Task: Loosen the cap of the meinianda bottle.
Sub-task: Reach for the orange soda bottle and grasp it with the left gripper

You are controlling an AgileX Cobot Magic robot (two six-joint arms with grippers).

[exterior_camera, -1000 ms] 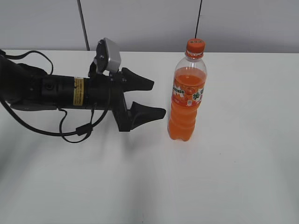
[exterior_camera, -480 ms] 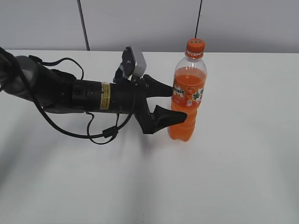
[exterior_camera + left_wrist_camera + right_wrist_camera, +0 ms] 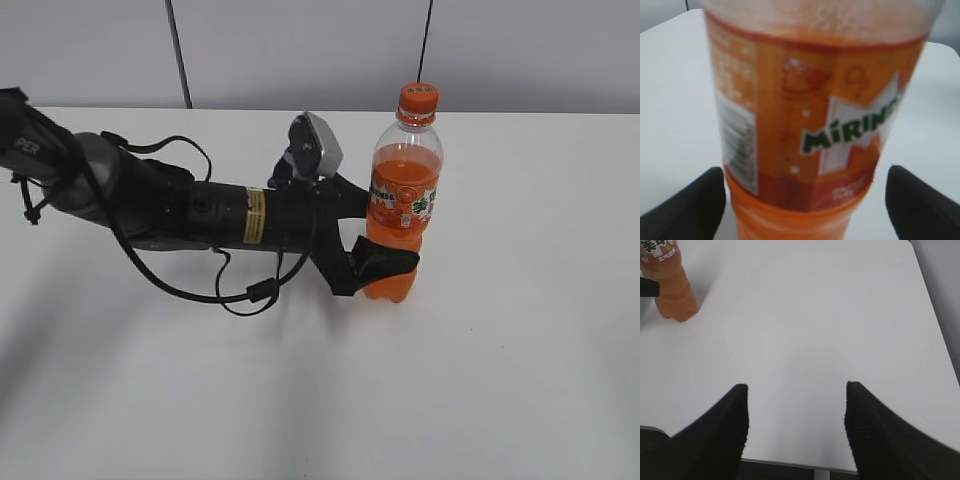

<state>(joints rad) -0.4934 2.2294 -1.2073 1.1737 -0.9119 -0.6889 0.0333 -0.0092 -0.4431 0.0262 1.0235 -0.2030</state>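
While the white counter [image 3: 520, 380] spreads wide and bare around everything, my left arm lies low across it from the left side, and my left claw [image 3: 385, 232] brackets the lower half of the meinianda bottle [image 3: 400, 215]. Its jaws stand open, one finger on each side of the label band. My left wrist view shows pale gaps between both dark fingertips and the plastic, so I judge nothing is clamped yet.

The bottle stands upright near the middle of the counter, toward the back. Its long axis runs straight up and down, base flat on the counter, neck pointing at the ceiling. Orange drink fills it to the shoulder.

My right claw [image 3: 796, 405] hovers well apart from the bottle, over bare counter on the right. Its jaws are spread and hold nothing.

The cap [image 3: 418, 98] sits screwed on at the very top, small and orange, untouched by either claw.

My judgement of the risks: the bottle is tall on a narrow base, so if one finger meets it before the other, the push could tip or slide it. A weak clamp on the smooth ribbed waist could let the whole bottle spin when the cap is twisted, instead of loosening it. Squeezing too hard could dent the thin plastic.
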